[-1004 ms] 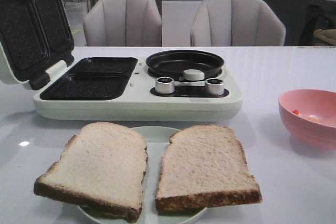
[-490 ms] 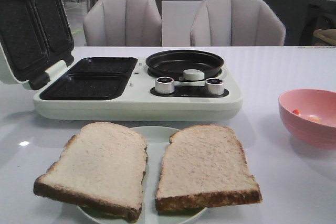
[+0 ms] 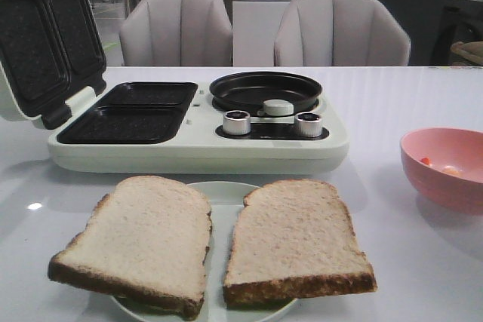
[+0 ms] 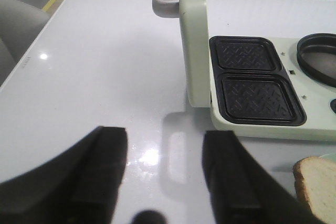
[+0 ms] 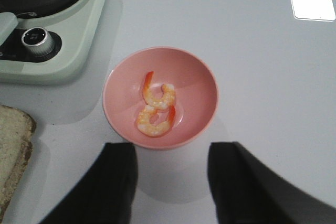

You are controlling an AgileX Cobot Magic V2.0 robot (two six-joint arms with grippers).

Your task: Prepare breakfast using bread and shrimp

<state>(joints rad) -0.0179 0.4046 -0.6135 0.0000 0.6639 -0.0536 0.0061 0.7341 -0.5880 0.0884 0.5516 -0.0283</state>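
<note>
Nothing on the table has moved since the earlier frames. The bread (image 3: 211, 245) lies on a plate (image 3: 224, 191) at the near edge, two slices side by side, crust ends toward me, rounded tops pointing far toward the cooker (image 3: 198, 122). Its lid (image 3: 47, 39) stands open, so I judge the plates are ready for loading. The shrimp (image 5: 156, 110) lie curled in the pink bowl (image 5: 199, 80) on the right. My left gripper (image 4: 164, 169) and right gripper (image 5: 172, 174) both hang wide open, holding nothing.

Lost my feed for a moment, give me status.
Left tool and right tool open, empty. Two bread slices on plate; two shrimp in pink bowl. Sandwich maker open, nothing blocking.
</note>
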